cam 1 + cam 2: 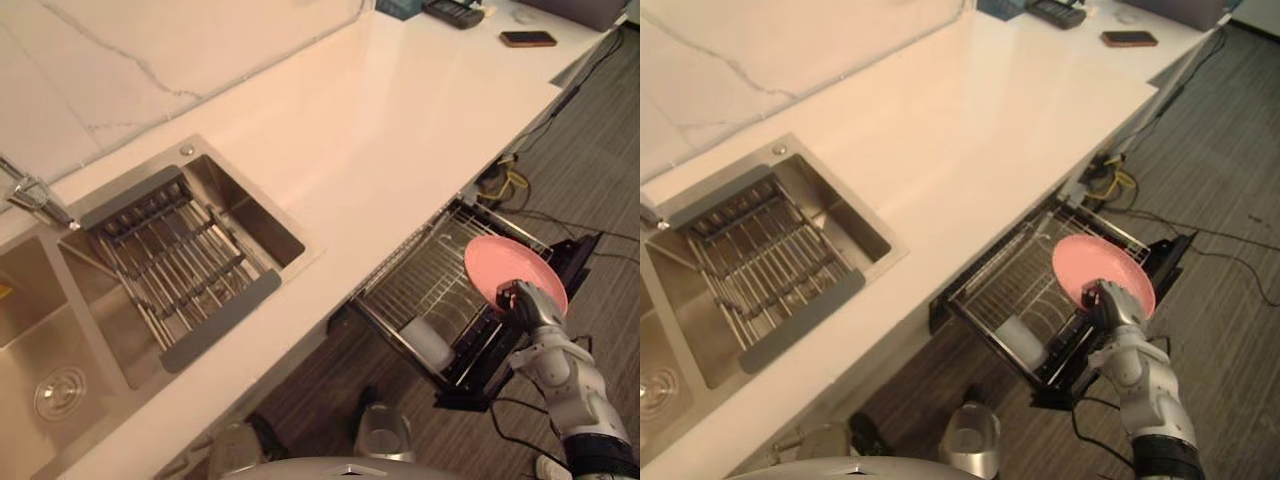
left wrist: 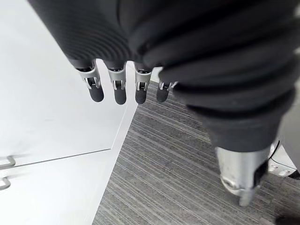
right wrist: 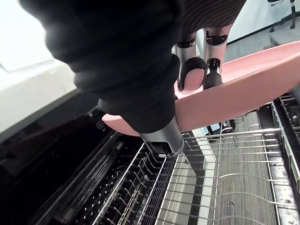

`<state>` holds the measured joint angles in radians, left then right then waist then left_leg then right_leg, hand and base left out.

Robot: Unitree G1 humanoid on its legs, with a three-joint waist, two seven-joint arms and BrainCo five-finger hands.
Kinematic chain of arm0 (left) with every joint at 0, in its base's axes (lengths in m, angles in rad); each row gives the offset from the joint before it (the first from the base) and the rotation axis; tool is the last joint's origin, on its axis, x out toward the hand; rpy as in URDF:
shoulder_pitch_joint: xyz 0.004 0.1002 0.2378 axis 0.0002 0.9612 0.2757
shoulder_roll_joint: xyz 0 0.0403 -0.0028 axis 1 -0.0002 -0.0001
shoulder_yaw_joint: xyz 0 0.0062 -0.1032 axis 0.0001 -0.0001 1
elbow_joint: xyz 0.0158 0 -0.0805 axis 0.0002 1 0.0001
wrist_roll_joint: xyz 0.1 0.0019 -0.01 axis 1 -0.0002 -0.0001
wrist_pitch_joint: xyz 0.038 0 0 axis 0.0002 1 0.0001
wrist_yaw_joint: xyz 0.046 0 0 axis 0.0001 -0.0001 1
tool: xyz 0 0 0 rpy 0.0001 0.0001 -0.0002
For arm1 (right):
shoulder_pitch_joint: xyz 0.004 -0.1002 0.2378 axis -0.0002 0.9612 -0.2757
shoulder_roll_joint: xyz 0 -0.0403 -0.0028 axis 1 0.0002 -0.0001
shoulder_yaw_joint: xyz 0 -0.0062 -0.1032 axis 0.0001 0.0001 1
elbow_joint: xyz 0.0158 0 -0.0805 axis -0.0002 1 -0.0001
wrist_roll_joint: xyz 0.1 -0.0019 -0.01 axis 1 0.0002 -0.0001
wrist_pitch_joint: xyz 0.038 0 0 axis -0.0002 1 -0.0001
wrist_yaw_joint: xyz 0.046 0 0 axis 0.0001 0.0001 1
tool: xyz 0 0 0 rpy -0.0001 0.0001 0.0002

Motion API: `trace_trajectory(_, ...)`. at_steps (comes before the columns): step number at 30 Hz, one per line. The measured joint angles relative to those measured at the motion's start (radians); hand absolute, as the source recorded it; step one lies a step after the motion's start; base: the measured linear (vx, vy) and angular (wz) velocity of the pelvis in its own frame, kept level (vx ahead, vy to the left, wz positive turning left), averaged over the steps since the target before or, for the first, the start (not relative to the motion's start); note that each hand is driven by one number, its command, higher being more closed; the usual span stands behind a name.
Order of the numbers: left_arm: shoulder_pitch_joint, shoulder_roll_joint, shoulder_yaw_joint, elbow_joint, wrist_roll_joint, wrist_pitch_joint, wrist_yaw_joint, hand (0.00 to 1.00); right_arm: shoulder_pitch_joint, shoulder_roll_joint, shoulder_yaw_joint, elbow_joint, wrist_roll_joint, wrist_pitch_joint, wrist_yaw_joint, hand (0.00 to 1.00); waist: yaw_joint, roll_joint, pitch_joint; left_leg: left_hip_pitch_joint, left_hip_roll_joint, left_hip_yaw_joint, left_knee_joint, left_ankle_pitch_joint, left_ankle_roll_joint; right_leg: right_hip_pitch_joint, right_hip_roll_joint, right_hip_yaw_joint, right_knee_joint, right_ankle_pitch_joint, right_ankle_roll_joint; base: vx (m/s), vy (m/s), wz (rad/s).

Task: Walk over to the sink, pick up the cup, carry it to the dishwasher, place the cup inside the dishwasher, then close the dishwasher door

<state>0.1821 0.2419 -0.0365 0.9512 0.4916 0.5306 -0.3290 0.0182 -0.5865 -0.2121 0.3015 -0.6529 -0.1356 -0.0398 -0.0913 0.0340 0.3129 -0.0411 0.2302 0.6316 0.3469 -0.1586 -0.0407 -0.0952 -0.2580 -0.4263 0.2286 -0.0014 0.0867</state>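
Left hand loose-fingered and empty, beside a white cabinet front. Right hand clasping a pink plate, not a cup, just over the outer corner of the dishwasher rack. Already inside the rack, at its near end: a white cup. Seemingly left: setting the plate down, closing up. Below the rack, grey carpet. Above it, pale countertop. Left of it, steel sink. Far beyond, a phone.

A white tabletop runs along a marbled wall. At its far end lie a smartphone and a dark flat device — both well apart from a wire drainer rack with grey end bars. Yellow cables coil on the striped grey carpet — just below the tabletop's edge.
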Motion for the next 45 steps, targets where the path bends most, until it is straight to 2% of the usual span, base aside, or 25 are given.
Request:
trace_trajectory(3,-0.030,0.008,0.009,-0.011,-0.004,0.000,0.017,0.00,-0.055,0.001,0.015,0.043,0.025,0.023,-0.018,1.00,0.006,0.004,0.038,-0.029,-0.026,-0.017,-0.032,0.027,0.011,-0.023,-0.019,-0.020,-0.001,0.009,-0.003,-0.04,0.012,0.23)
trace_trajectory(6,-0.043,0.012,0.023,-0.031,-0.019,0.000,0.038,0.00,-0.112,0.000,0.013,0.086,0.069,0.053,-0.038,1.00,0.010,0.019,0.067,-0.051,-0.057,-0.032,-0.076,0.059,0.023,-0.048,-0.034,-0.027,-0.002,0.016,-0.001,-0.01,0.016,0.24)
trace_trajectory(12,-0.071,0.005,0.022,-0.038,-0.052,0.001,0.077,0.00,-0.279,-0.065,0.015,0.199,0.151,0.080,-0.071,1.00,0.016,0.077,0.135,-0.087,-0.113,-0.053,-0.130,0.109,0.052,-0.106,-0.070,-0.024,0.025,0.028,0.015,0.00,0.020,0.10)
trace_trajectory(14,-0.078,0.002,0.022,-0.038,-0.060,0.000,0.078,0.00,-0.310,-0.083,0.017,0.220,0.174,0.089,-0.072,1.00,0.021,0.089,0.142,-0.095,-0.125,-0.055,-0.148,0.122,0.056,-0.122,-0.079,-0.023,0.034,0.028,0.015,-0.03,0.020,0.07)
trace_trajectory(18,-0.102,0.002,0.014,-0.038,-0.115,0.000,0.087,0.00,-0.372,-0.130,0.043,0.277,0.227,0.137,-0.073,1.00,0.031,0.120,0.158,-0.105,-0.160,-0.058,-0.206,0.160,0.065,-0.169,-0.106,-0.017,0.067,0.019,0.011,-0.02,0.016,0.08)
trace_trajectory(21,-0.110,0.004,0.018,-0.037,-0.141,0.000,0.094,0.00,-0.393,-0.137,0.047,0.313,0.265,0.156,-0.070,1.00,0.032,0.148,0.169,-0.109,-0.184,-0.060,-0.239,0.181,0.067,-0.198,-0.128,-0.007,0.096,0.015,0.017,-0.01,0.005,0.07)
trace_trajectory(24,-0.111,0.004,0.018,-0.037,-0.148,-0.005,0.107,0.00,-0.395,-0.134,0.048,0.335,0.295,0.166,-0.055,1.00,0.032,0.164,0.171,-0.112,-0.206,-0.060,-0.272,0.203,0.073,-0.226,-0.145,0.004,0.117,0.012,0.020,0.01,-0.002,0.02)
trace_trajectory(25,-0.112,0.004,0.018,-0.037,-0.156,-0.009,0.108,0.00,-0.393,-0.132,0.048,0.351,0.316,0.177,-0.044,0.00,0.032,0.166,0.172,-0.106,-0.213,-0.062,-0.286,0.212,0.071,-0.228,-0.151,0.005,0.122,0.011,0.022,0.02,-0.012,0.05)
trace_trajectory(31,-0.112,-0.005,0.013,-0.036,-0.156,-0.044,0.137,0.00,-0.375,-0.103,0.044,0.348,0.376,0.180,-0.030,0.00,0.031,0.167,0.172,-0.072,-0.239,-0.063,-0.339,0.232,0.062,-0.230,-0.165,0.020,0.144,-0.009,0.023,0.01,-0.017,-0.02)
trace_trajectory(38,-0.109,-0.052,-0.005,-0.025,-0.155,-0.073,0.172,0.00,-0.355,-0.017,0.039,0.342,0.424,0.180,-0.095,0.00,0.023,0.176,0.162,-0.035,-0.239,-0.080,-0.348,0.234,0.051,-0.179,-0.162,0.006,0.133,-0.018,0.031,0.05,-0.059,0.03)
trace_trajectory(41,-0.093,-0.069,-0.003,-0.017,-0.155,-0.083,0.183,0.00,-0.300,0.026,0.028,0.337,0.463,0.180,-0.149,0.00,0.030,0.182,0.136,-0.006,-0.239,-0.084,-0.347,0.228,0.043,-0.143,-0.160,0.000,0.122,-0.023,0.039,0.08,-0.057,0.00)
trace_trajectory(43,-0.061,-0.070,-0.001,-0.017,-0.154,-0.092,0.191,0.00,-0.253,0.078,0.001,0.310,0.510,0.181,-0.168,0.00,0.031,0.181,0.096,-0.003,-0.238,-0.085,-0.347,0.222,0.034,-0.136,-0.156,-0.002,0.112,-0.025,0.042,0.11,-0.056,-0.05)
trace_trajectory(45,-0.028,-0.077,0.027,-0.015,-0.153,-0.097,0.192,0.00,-0.168,0.127,-0.048,0.233,0.568,0.178,-0.184,0.00,0.027,0.176,0.072,0.030,-0.234,-0.089,-0.348,0.214,0.024,-0.093,-0.148,-0.009,0.090,-0.022,0.046,0.11,-0.062,-0.06)
